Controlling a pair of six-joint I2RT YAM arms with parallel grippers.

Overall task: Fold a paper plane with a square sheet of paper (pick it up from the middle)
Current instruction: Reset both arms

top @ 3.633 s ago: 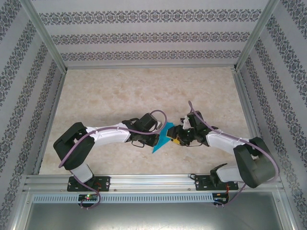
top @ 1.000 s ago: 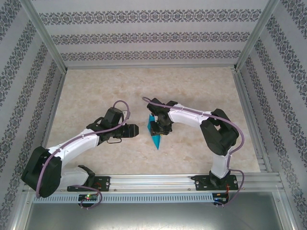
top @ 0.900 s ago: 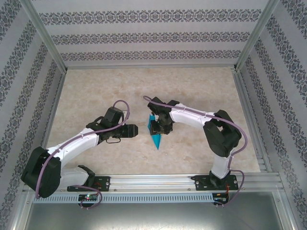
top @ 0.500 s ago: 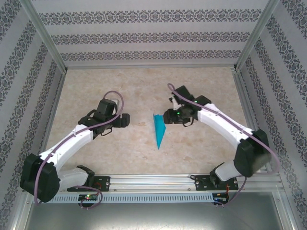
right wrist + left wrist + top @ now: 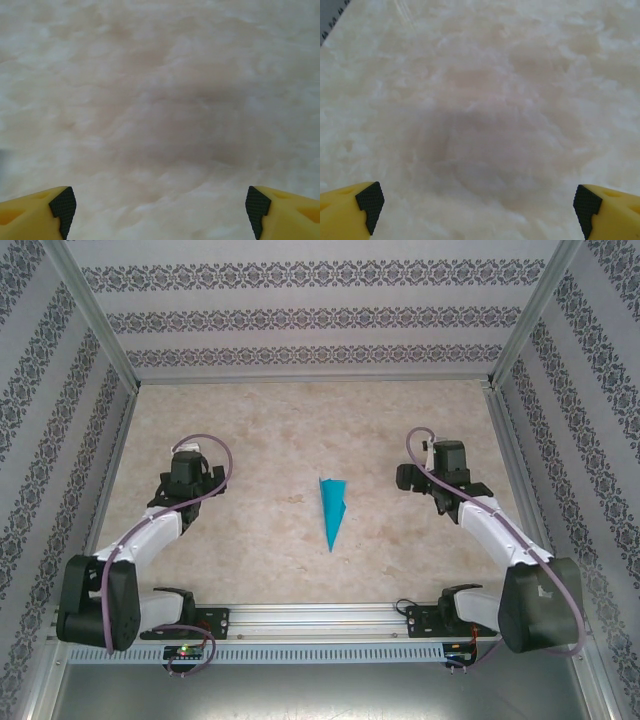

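The square sheet of paper lies folded as a slim teal-blue paper plane flat on the middle of the table, sharp tip toward the near edge. My left gripper hovers well to its left, pointing at a slant. In the left wrist view that gripper is open, its yellow fingers wide apart over bare table. My right gripper hovers well to the plane's right. In the right wrist view it is open too, with nothing between its fingertips. Neither gripper touches the plane.
The marble-patterned table is boxed in by patterned walls and aluminium posts. A metal rail with both arm bases runs along the near edge.
Both arms have swung outward away from the plane, left arm to the left, right arm to the right. Both grippers opened wide, and the plane stays lying on the table.
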